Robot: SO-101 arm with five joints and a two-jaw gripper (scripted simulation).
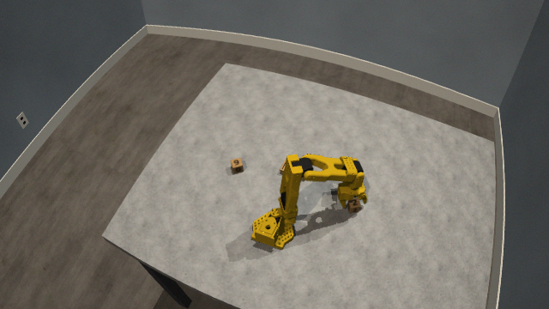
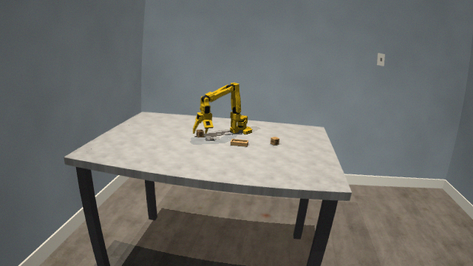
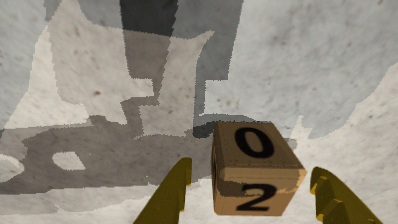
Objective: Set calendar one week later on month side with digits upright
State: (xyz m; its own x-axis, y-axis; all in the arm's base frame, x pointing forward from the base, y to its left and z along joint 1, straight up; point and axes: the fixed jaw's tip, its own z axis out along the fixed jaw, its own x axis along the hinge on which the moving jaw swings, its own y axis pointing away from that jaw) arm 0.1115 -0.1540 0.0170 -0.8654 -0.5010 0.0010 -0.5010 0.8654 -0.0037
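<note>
A wooden cube [image 1: 354, 207] [image 2: 199, 134] [image 3: 252, 145] stands on the table at the arm's far reach. The wrist view shows its 0 and 2 faces; in the top view the 2 appears on top. My gripper [image 1: 355, 203] [image 2: 200, 131] [image 3: 251, 165] is open and low, with one finger on each side of this cube; gaps show on both sides in the wrist view. A second cube [image 1: 237, 166] [image 2: 274, 141] lies apart on the table, with a 9-like digit on top. The wooden tray [image 2: 239, 144] lies flat between the cubes, no cube visible in it; the arm mostly hides it in the top view.
The arm's base [image 1: 268, 227] [image 2: 240, 125] stands on the grey table [image 1: 386, 257] [image 2: 166, 162]. The upper arm passes over the tray's area in the top view. The arm's shadow falls around the cube at the gripper.
</note>
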